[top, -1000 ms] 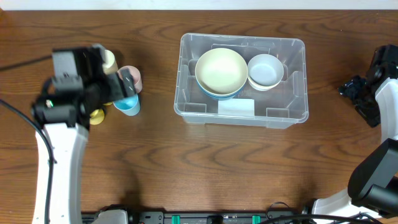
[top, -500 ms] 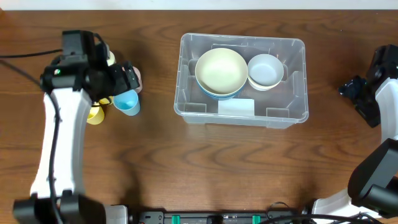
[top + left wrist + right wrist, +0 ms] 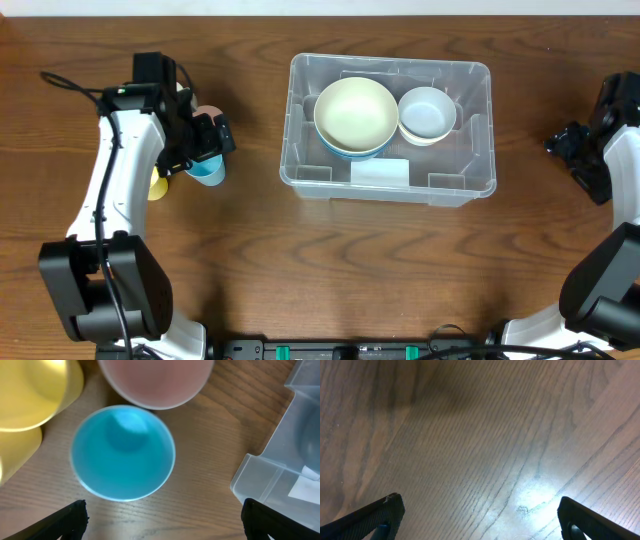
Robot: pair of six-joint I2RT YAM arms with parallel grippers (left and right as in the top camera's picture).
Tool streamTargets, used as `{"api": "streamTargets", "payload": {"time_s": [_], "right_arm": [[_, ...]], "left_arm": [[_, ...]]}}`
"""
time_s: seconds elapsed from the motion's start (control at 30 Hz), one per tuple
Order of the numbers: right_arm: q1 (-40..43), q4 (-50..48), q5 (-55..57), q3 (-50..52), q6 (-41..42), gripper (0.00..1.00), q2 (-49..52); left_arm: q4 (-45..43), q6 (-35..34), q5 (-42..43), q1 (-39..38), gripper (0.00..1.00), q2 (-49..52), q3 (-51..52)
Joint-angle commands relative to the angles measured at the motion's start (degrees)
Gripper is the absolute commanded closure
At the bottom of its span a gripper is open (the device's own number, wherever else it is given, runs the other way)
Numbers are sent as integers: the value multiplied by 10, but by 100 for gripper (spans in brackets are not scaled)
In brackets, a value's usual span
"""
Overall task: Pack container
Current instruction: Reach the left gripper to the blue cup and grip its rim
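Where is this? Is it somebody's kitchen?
Probably a robot practice bench, not a kitchen. A left arm and a right arm stand at a wooden table, with a clear container holding bowls and a blue cup nearby.

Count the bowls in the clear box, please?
4 showing: a cream bowl at the left of the box, a blue bowl under it, only its rim peeking out, and a white bowl at the right with another pale bowl under it. More may hide underneath.
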State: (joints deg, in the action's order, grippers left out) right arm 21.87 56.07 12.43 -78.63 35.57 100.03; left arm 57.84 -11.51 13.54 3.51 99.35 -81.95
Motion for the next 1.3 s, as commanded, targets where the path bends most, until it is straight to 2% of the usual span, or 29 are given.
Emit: {"api": "streamTargets", "payload": {"time_s": [0.0,0.6,1.27], "right_arm": [[3,0,5,1,8,1,2],[3,0,5,1,8,1,2],[3,0,5,1,8,1,2]], "left_arm": [[-1,20,-9,-10,2,11,1],[-33,41,-11,-25,2,81,2],[-46,89,-18,-47,2,92,6]]}}
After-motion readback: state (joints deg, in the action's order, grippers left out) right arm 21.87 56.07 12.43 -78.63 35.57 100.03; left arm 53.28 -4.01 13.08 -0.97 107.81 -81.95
